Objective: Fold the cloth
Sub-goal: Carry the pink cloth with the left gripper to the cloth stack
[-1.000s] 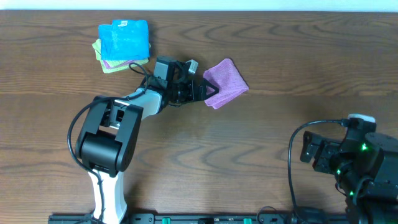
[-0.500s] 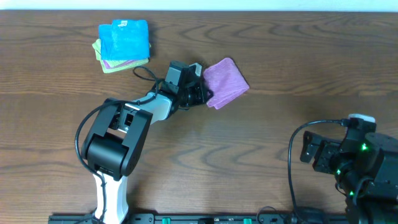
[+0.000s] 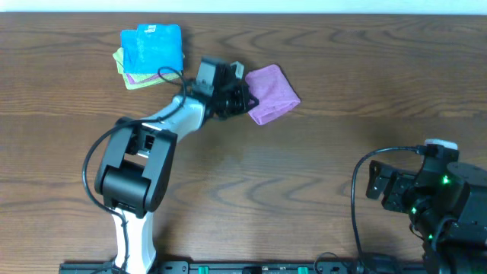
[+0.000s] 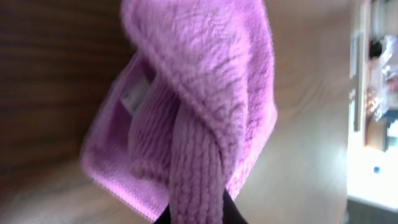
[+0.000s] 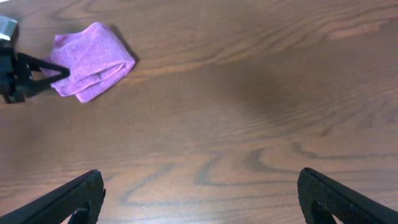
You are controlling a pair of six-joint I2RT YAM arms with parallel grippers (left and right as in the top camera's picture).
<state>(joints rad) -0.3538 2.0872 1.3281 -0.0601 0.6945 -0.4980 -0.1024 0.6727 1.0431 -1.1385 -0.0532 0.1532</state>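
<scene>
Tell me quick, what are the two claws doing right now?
Left gripper: shut on the purple cloth.
Right gripper: open, holding nothing.

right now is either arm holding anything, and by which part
The left fingers pinch the purple cloth by a bunched fold at its left edge; the right fingers are open, empty.

From the left wrist, the cloth [image 4: 205, 93] crowds the frame. Its top is cut off, and it hides all but a dark sliver of the left claw [image 4: 198, 214]. A blurred pale patch [image 4: 132, 96] in a fold is perhaps its tag. The right claw [image 5: 199, 180] is cropped at the bottom edge. Overhead, the blue cloth [image 3: 152, 47] covers most of the yellow-green cloth [image 3: 119, 59].
</scene>
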